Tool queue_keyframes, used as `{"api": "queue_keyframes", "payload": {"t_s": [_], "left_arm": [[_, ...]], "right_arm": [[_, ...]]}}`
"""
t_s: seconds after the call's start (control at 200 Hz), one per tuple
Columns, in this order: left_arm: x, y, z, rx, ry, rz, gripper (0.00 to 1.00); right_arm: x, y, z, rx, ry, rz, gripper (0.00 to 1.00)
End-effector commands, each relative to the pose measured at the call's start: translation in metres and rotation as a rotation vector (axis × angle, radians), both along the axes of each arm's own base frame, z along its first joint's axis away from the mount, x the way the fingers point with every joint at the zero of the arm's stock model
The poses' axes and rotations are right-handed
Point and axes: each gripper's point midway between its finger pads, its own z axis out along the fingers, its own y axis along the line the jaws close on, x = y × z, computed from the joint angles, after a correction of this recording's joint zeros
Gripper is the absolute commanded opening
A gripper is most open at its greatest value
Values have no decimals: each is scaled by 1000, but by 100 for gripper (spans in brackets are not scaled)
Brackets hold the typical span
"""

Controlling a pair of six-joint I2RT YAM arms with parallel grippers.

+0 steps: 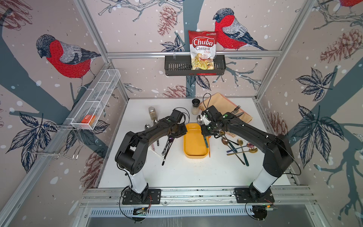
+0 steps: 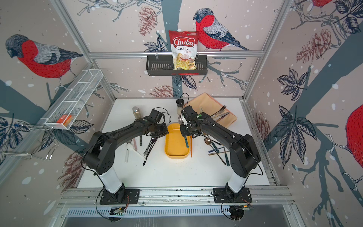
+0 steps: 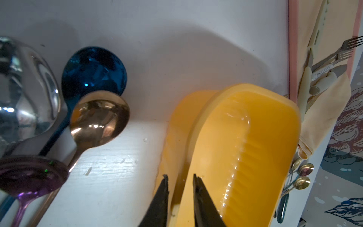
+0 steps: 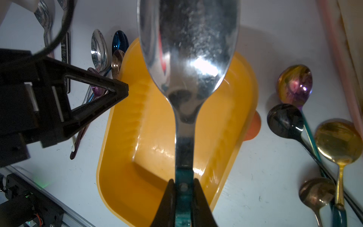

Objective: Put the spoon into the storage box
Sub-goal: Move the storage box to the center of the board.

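The spoon (image 4: 188,59) has a silver bowl and a teal handle. My right gripper (image 4: 183,181) is shut on its handle and holds it above the yellow storage box (image 4: 137,157). In both top views the spoon's bowl (image 1: 199,119) (image 2: 181,119) hangs over the box's far end, and its handle (image 1: 205,141) slants across the box's right side. The storage box (image 1: 194,151) (image 2: 175,151) lies mid-table, with nothing in it. My left gripper (image 3: 180,177) stands astride the box's left wall (image 3: 176,127), one finger outside and one inside. They do not pinch it.
Several loose spoons lie left of the box (image 1: 167,145) and right of it (image 1: 238,149). An orange utensil (image 1: 209,149) lies against the box's right side. A napkin with forks (image 1: 225,106), a shaker (image 1: 195,107) and a spice jar (image 1: 152,113) stand behind.
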Motion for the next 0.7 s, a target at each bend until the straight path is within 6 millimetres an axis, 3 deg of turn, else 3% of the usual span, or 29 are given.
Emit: {"api": "queue_keyframes", "payload": {"t_s": [0.0,0.22,0.355,0.515,0.695], "left_arm": [[-3,6,0,25,0,8,32],[5,13,33,21,-110,25,45],[10,24,66,44,-228,38,51],[13,55,95,124,-333,40,58],[5,99,99,223,-341,47,62]], "right_arm": [[5,9,7,29,-30,-2,10],[-1,21,-5,33,5,15,10],[-7,30,-15,12,28,22,10],[-14,38,-34,2,75,29,10],[-15,43,-53,-27,110,38,10]]}}
